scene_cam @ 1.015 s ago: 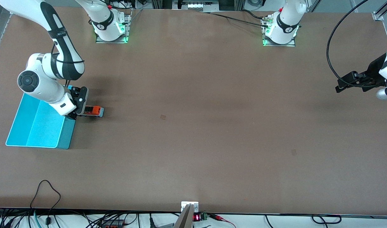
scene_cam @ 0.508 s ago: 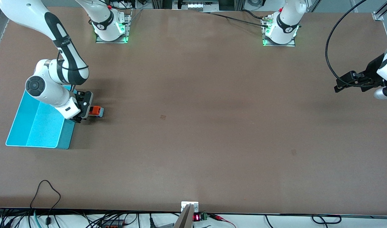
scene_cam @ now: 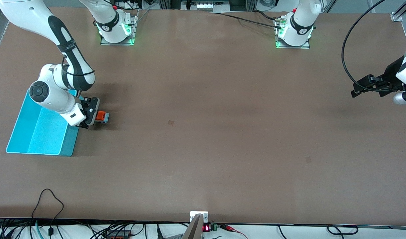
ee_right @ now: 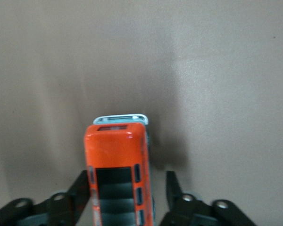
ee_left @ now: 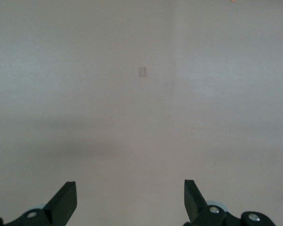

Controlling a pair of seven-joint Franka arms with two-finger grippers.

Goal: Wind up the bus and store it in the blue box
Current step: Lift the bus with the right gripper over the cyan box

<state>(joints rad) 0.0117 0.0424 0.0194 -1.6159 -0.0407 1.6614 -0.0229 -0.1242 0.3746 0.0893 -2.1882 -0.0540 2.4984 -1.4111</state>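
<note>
The right gripper (ee_right: pixel 126 176) is set low at the table (scene_cam: pixel 203 132), its jaws drawn narrow around the rear part of the bus (ee_right: pixel 117 155): one finger (ee_right: pixel 82 181) is pressed to the toy's side, while a thin gap is seen beside the other, so a firm hold cannot yet be claimed. The bus's long axis is aligned with the gripper's reach, its silver front pointed away from the wrist, so the sides are offered squarely to the pads. In the front view the bus (scene_cam: pixel 101 116) is found at mid-height of the frame, toward the right arm's end of the table, just beside the blue box (scene_cam: pixel 70 139) and half hidden by the gripper (scene_cam: pixel 91 116); the closeness of box and toy is shown only there, the finger contact only by the right wrist view. The right arm is plainly the nearer. The left gripper (ee_left: pixel 130 190) is held wide and empty over bare table, waiting well apart (scene_cam: pixel 359 88).
</note>
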